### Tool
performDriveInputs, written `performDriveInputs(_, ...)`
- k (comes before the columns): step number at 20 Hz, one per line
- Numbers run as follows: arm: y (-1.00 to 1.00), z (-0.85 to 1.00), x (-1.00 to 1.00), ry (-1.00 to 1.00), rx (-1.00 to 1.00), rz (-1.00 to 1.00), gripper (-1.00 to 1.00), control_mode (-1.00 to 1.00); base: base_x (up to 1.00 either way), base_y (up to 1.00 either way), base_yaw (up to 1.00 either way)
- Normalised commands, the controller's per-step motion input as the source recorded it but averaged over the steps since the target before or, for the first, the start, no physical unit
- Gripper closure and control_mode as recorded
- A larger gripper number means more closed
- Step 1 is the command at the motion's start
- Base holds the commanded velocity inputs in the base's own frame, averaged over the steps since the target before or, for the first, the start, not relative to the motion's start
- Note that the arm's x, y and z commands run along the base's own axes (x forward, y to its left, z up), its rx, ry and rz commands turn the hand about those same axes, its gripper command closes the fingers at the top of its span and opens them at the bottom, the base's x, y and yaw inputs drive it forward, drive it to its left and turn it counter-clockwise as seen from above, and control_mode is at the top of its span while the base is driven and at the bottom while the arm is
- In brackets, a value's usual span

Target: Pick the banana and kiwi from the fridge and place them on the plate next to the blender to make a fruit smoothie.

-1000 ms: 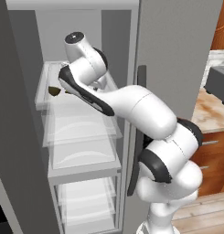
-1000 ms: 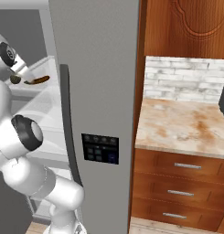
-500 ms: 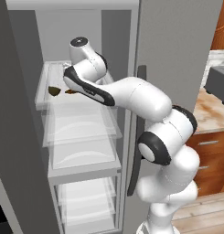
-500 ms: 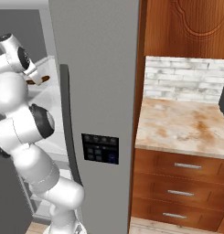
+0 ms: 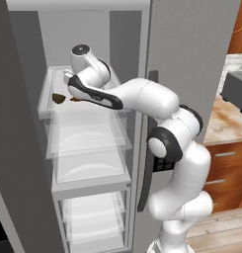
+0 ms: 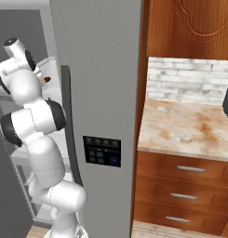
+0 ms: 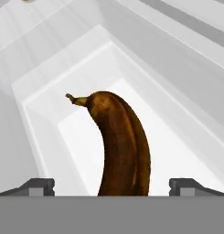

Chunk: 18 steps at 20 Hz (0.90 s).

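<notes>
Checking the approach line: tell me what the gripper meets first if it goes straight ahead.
The banana. It lies dead ahead between the open fingers of the gripper, on the fridge shelf; how near is unclear.

I can't read any text, label or number anywhere; the fridge panel shows only blurred buttons

Dark brown banana, translucent white shelf, light-grey fridge

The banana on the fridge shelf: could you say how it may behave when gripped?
The banana is dark brown, so probably soft and easily bruised. Its curved, tapering shape could pivot or slip between the fingers. It looks slim, so likely light.
</notes>
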Motion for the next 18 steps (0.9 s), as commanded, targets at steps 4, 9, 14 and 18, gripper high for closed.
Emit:
performDriveInputs(4,0.14,-0.22,0.21,0.05,0.0,-0.03,1.0,-1.0,0.0,0.0,0.0)
performDriveInputs(9,0.0,-0.47,0.0,0.0,-0.01,-0.04,1.0,-1.0,0.0,0.0,0.0)
performDriveInputs(14,-0.18,-0.09,-0.4,-0.05,0.05,-0.06,1.0,-1.0,0.0,0.0,0.0)
performDriveInputs(18,-0.51,0.45,-0.66,-0.19,0.07,-0.17,1.0,-1.0,0.0,0.0,0.0)
